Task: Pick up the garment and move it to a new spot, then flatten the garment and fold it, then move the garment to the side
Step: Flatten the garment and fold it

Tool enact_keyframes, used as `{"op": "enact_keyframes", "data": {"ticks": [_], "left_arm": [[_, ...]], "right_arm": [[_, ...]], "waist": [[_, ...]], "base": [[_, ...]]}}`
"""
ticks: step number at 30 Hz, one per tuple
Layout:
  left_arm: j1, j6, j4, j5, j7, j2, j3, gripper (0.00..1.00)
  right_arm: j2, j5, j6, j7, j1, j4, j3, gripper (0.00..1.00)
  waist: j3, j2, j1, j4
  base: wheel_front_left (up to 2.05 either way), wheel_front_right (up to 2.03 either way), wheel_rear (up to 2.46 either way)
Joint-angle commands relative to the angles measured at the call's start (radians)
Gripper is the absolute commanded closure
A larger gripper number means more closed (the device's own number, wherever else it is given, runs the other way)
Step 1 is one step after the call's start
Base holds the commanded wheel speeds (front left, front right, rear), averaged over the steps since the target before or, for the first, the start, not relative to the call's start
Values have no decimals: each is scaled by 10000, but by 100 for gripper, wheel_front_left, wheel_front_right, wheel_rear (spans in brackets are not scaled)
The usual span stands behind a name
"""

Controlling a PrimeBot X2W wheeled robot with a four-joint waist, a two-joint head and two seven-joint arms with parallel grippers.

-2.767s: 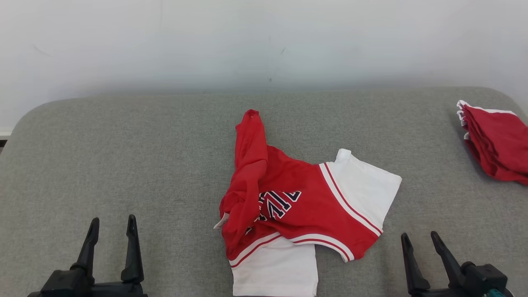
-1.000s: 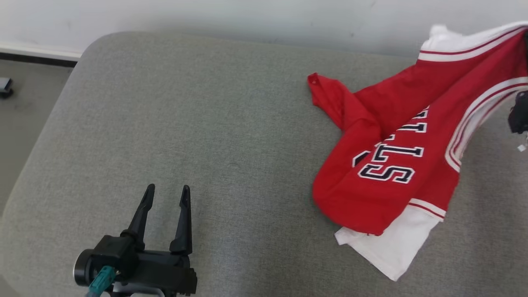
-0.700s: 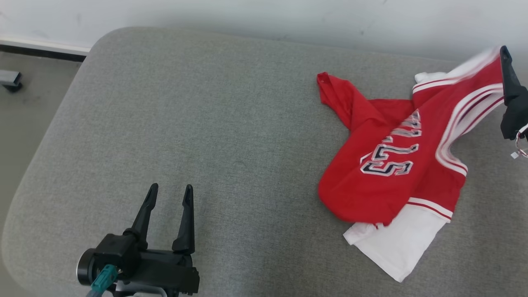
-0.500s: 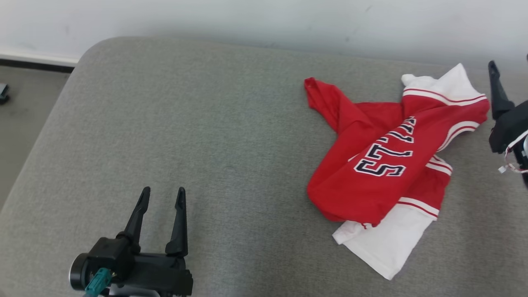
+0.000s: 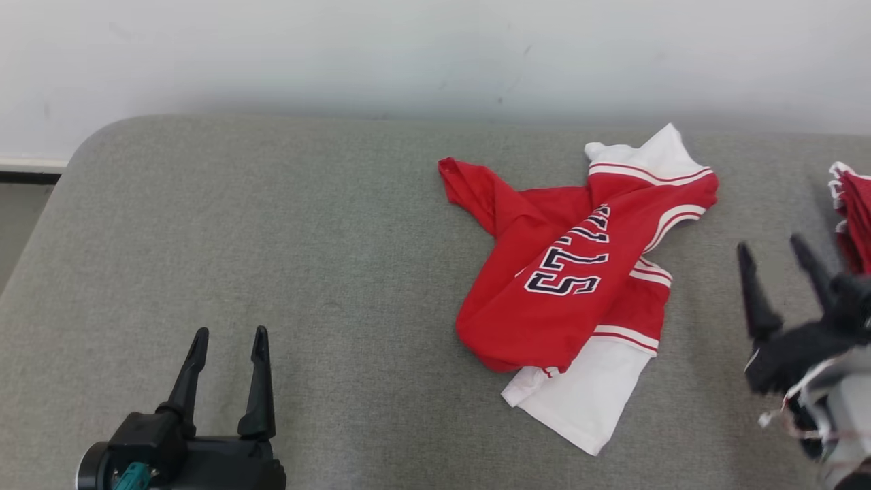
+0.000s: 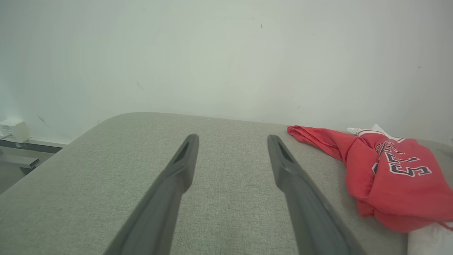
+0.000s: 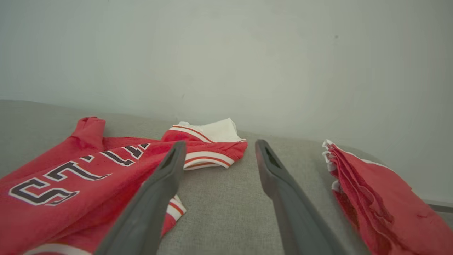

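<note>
Grey woven fabric covers the bench (image 5: 306, 238), a padded top with rounded corners. At the lower left of the head view the left claw (image 5: 230, 332) hovers over bare fabric, its two dark fingers spread apart and holding nothing. At the lower right the right claw (image 5: 769, 243), blurred, is likewise open and empty, fingers pointing up the frame. In its wrist view the left finger overlaps the jersey's edge, though I cannot tell whether it touches the cloth.

Right of centre lies the red jersey (image 5: 565, 286), crumpled and partly doubled over itself, with navy-and-white lettering facing up. Its near white sleeve (image 5: 585, 401) sticks out toward the lower edge of the frame. The far white sleeve (image 5: 656, 153), trimmed with red stripes, points toward the wall, and a red strip of cloth reaches to the upper left.

At the right edge sits a pile of red garments (image 5: 854, 211), well apart from the jersey. Behind everything rises a pale wall (image 5: 408, 54).
</note>
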Motion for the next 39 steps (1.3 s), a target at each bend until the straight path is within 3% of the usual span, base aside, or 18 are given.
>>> {"op": "enact_keyframes", "data": {"ticks": [1, 12, 30, 31, 32, 33, 34, 39], "left_arm": [[84, -40, -45, 92, -2, 5, 75, 0], [127, -83, -79, 122, -2, 6, 105, 0], [-265, 176, -56, -217, 0, 6, -595, 0], [-272, 172, -44, -226, 0, 6, -590, 0], [-274, 170, -35, -230, 0, 6, -585, 0], [-277, 172, -28, -228, 0, 6, -585, 0], [-278, 182, -21, -239, -2, 6, -584, 0], [-151, 245, -50, -254, 0, 4, -532, 0]], "right_arm": [[185, -34, -30, -46, 455, -217, -92, 0], [1359, -246, -30, -47, 2268, -836, 97, 0], [2113, -233, -29, -19, 1112, 2069, 565, 0], [2169, -201, -29, -9, 1071, 2190, 599, 6], [2218, -167, -27, 3, 1025, 2277, 626, 56], [2256, -140, -29, 12, 999, 2368, 647, 94], [2270, -122, -27, 12, 974, 2433, 671, 100], [2145, -3, -29, -22, 823, 2118, 596, 100]], "waist": [[-139, 0, 1, -158], [-64, 0, 1, -86], [336, 0, 1, 582], [335, 0, 1, 599], [332, 0, 1, 610], [331, 0, 1, 618], [330, 0, 1, 619], [258, 0, 1, 456]], "base": [[0, 0, 0], [0, 0, 0], [0, 0, 0], [0, 0, 0], [0, 0, 0], [0, 0, 0], [0, 0, 0], [0, 0, 0]]}}
